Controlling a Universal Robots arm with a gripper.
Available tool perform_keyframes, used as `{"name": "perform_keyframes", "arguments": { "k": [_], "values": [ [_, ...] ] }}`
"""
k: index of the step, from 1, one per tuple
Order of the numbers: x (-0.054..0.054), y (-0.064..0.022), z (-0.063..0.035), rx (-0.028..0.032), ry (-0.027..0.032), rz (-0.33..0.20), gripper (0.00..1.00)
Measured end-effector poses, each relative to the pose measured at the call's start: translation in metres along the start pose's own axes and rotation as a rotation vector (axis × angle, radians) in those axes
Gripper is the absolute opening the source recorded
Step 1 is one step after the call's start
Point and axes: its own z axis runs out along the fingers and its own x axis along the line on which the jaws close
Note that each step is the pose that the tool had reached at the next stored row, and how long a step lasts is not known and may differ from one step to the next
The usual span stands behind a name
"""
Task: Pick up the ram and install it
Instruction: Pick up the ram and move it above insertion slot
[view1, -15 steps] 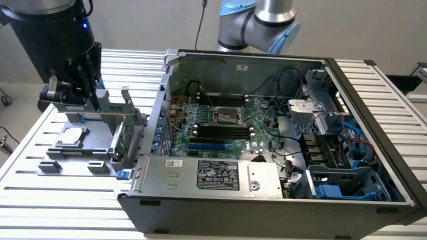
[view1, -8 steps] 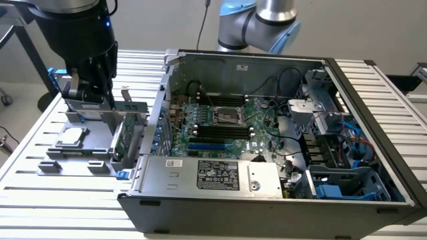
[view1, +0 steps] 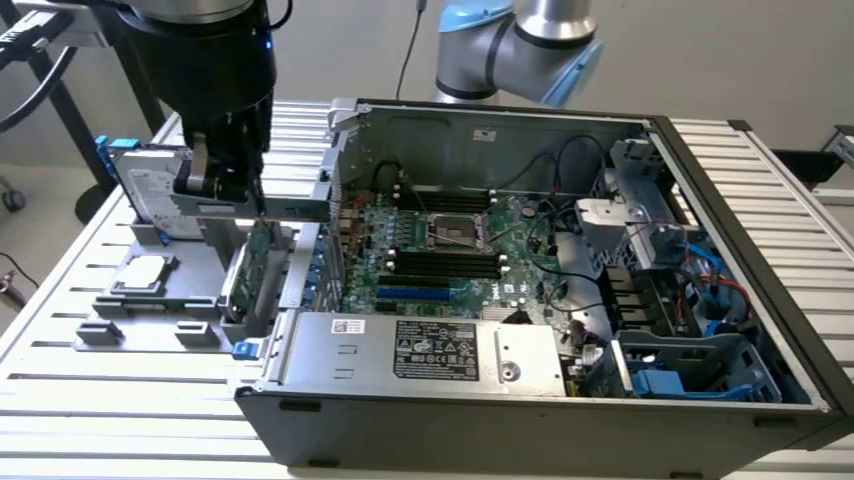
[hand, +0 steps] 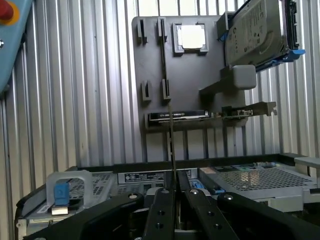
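Right now the gripper (view1: 224, 190) hangs in the upper left of the exterior view, above the grey holder tray (view1: 100, 330) that sits on the slatted table (view1: 80, 400) beside the open computer case (view1: 747, 250). Its jaws are pinched almost fully together, and they have hold of the ram (view1: 296, 208). The ram is a thin green strip sticking out level from the fingers toward the exterior view's right, and its far end is close to the case's left wall. It is clear of the tray and outside the case.

From the wrist view the gripper (hand: 172, 192) has its two dark fingers (hand: 161, 210) pressed against the ram (hand: 171, 145). The ram appears edge-on as a narrow dark line running away from them over the holder tray (hand: 150, 65).

On the tray, in the left of the exterior view, a processor (view1: 144, 272) lies flat in its pocket. A silver hard drive (view1: 154, 185) stands just behind the gripper, and a larger green expansion card (view1: 260, 270) stands on edge between the tray and the case.

Inside the case, in the middle of the exterior view, the motherboard (view1: 441, 235) lies open to view, with its black memory slots (view1: 441, 265) in rows above and below the processor socket (view1: 451, 228). A silver power supply (view1: 427, 350) runs along the near edge.
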Motion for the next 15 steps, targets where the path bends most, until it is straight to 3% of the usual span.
{"name": "perform_keyframes", "arguments": {
  "k": [6, 10, 15],
  "values": [
    [-0.002, -0.0238, -0.003, -0.0024, -0.0092, -0.001, 0.14],
    [-0.003, -0.0367, -0.0042, -0.0037, -0.0234, -0.005, 0.14],
    [-0.004, -0.0508, -0.0055, -0.0048, -0.0352, -0.009, 0.14]
  ]
}}
